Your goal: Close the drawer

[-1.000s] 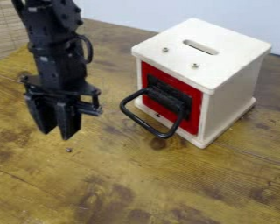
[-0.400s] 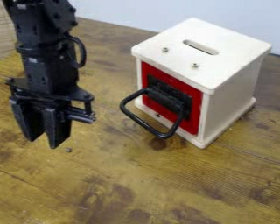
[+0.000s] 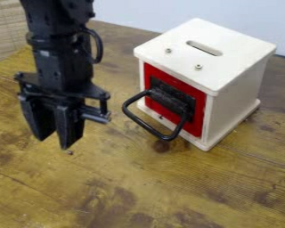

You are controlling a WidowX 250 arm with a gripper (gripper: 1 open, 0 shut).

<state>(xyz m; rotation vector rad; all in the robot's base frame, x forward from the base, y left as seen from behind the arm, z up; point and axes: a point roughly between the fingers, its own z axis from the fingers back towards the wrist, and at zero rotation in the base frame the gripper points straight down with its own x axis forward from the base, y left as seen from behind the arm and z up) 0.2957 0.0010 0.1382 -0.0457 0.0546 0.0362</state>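
One gripper (image 3: 60, 134) hangs at about 9 o'clock, fingers nearly together and holding nothing, well apart from the drawer (image 3: 169, 100) in the white box (image 3: 210, 76), probably lined up to shove that black loop handle (image 3: 151, 118) inward.

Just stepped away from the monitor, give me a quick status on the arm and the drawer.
Gripper pointing down, left of the box, holding nothing, jaw state unclear. Red drawer with black handle untouched. Path between them clear.
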